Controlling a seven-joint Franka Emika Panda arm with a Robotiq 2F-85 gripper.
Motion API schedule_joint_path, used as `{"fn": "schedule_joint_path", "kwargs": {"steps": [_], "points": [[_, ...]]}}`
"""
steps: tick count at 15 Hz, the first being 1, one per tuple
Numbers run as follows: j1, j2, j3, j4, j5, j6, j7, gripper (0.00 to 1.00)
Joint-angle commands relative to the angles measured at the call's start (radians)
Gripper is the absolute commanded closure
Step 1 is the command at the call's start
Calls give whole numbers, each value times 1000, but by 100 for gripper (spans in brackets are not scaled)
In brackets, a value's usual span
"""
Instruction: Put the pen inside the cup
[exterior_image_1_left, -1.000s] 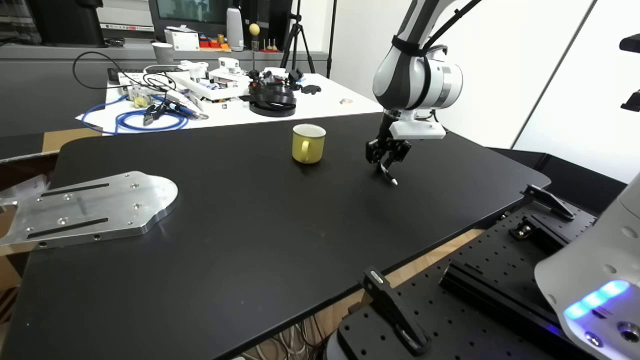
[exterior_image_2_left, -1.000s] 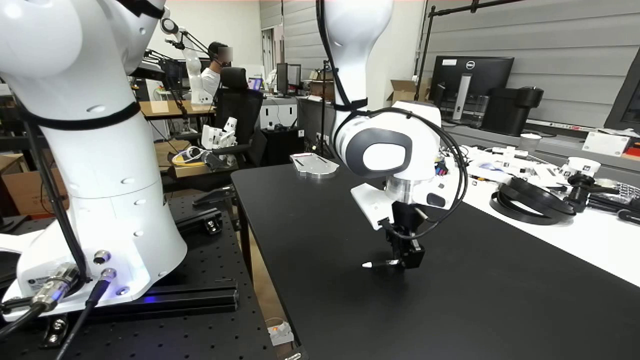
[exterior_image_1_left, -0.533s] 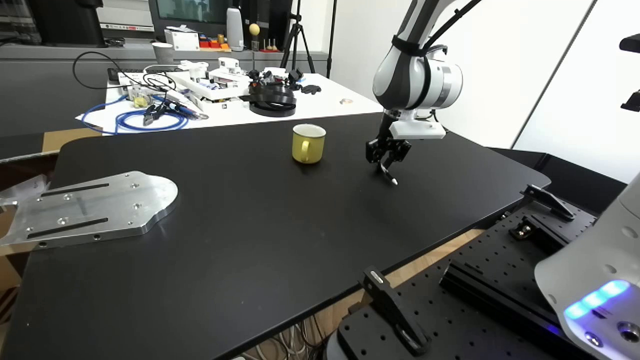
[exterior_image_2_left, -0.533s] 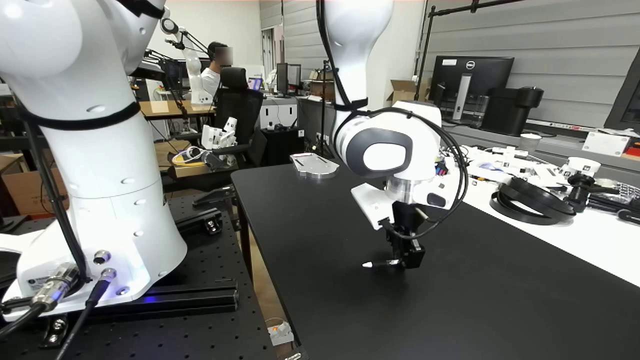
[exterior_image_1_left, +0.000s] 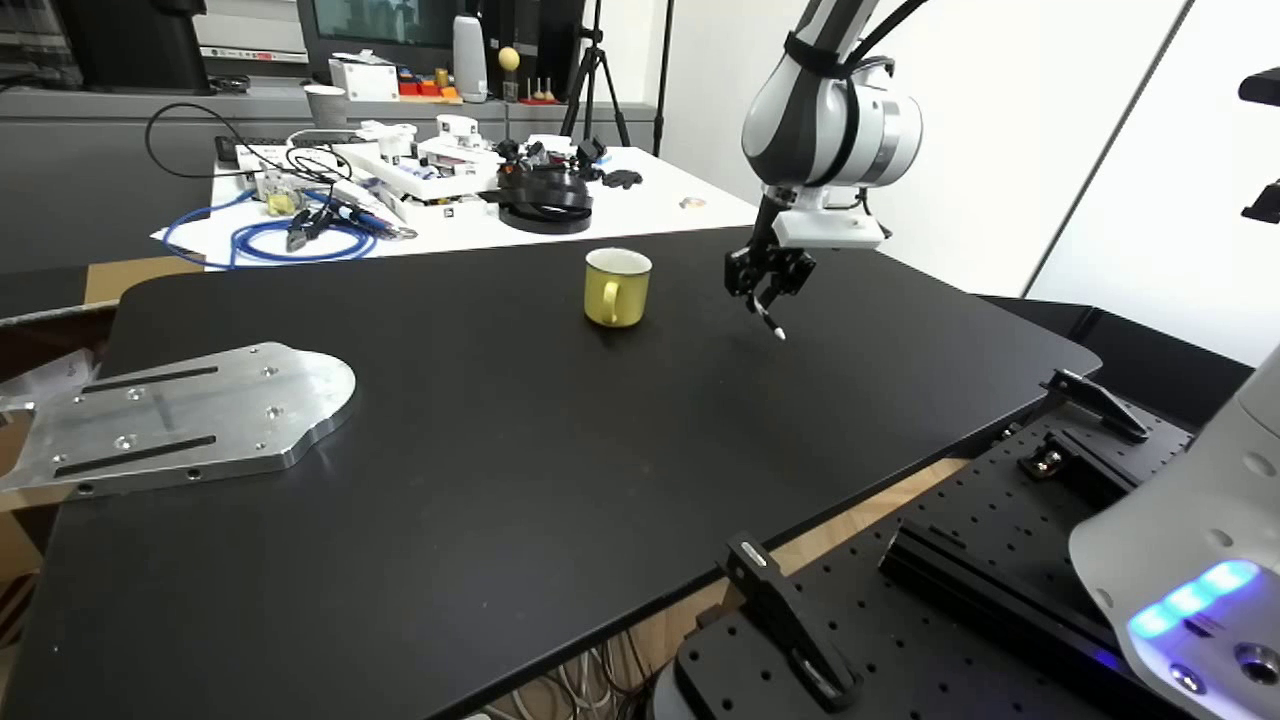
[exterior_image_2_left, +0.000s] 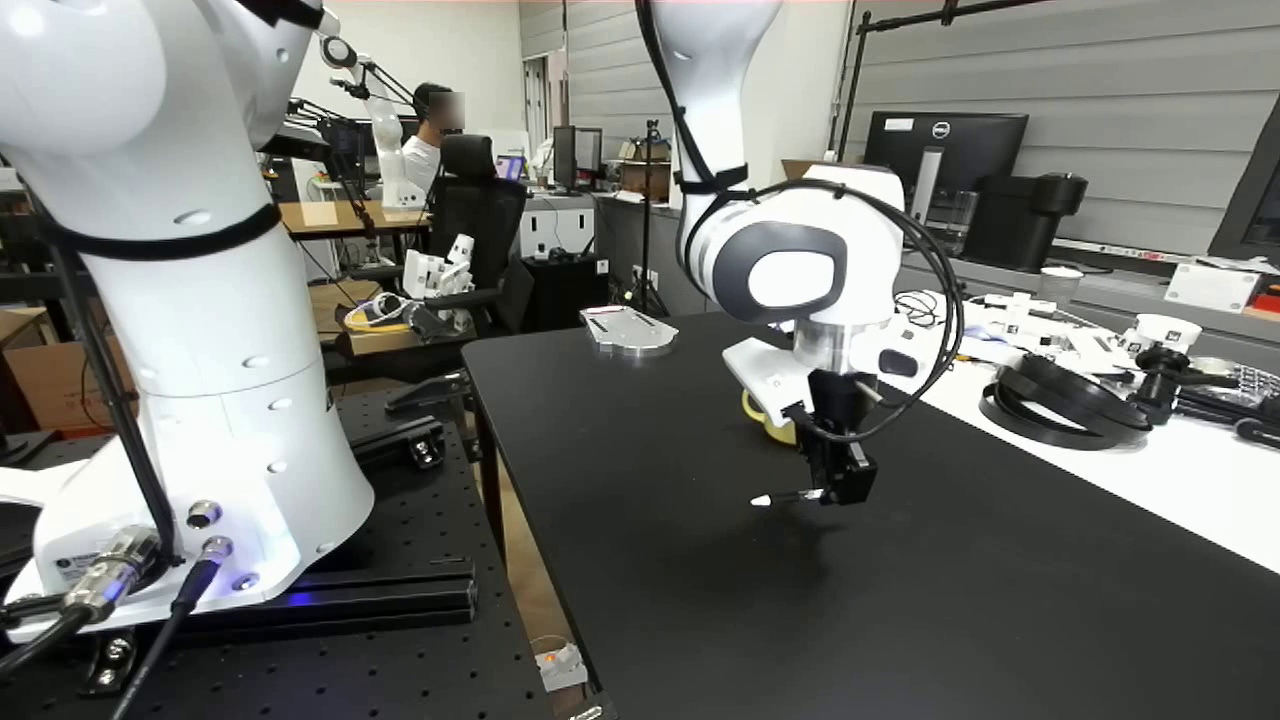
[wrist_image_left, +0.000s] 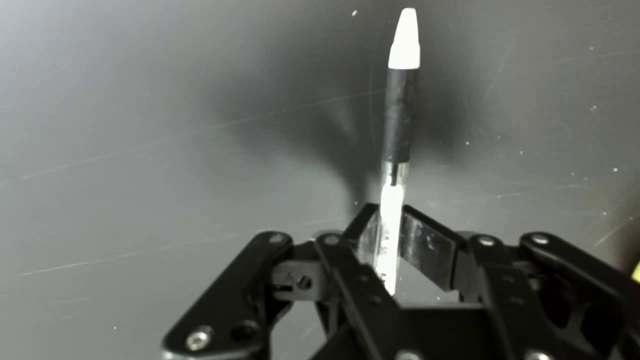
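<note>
The wrist view is showing the pincer (wrist_image_left: 390, 220) gripping the pen (wrist_image_left: 401, 110), its flat, scuffed pads (wrist_image_left: 427, 250) pressing on both sides of the pale, glossy barrel. Ahead of the pincer, the slim shaft is running from a clear section into a matte black sleeve and tapering to a smooth white tip. Pincer and pen are hanging above the black tabletop (exterior_image_1_left: 450, 450), where fine scratches and pale specks are marking the surface below the pincer.

In an exterior view, the cup (exterior_image_1_left: 615, 290) is standing upright near the pincer, to its left in the picture: a squat yellow cylinder with a paler rim and a looped handle. In an exterior view, a white block (exterior_image_2_left: 768, 378) just above the pincer is hiding much of the cup. Well apart from the pincer, in both exterior views, a silvery metal plate (exterior_image_1_left: 200, 410) with dark slots is lying flat. Past the tabletop's edge from the pincer, a white table (exterior_image_1_left: 650, 205) is bearing white parts (exterior_image_1_left: 430, 182) and a curved black band (exterior_image_1_left: 545, 207).
</note>
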Motion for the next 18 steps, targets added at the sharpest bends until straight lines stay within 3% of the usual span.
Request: {"fn": "schedule_joint_path", "kwargs": {"steps": [1,9,18], "points": [[43,-50,-26,6,-15,-39,60,96],[144,-119,-48,56,-20,-140,153,96],[150,-151,-4,242,-4,-496,231,96]]}}
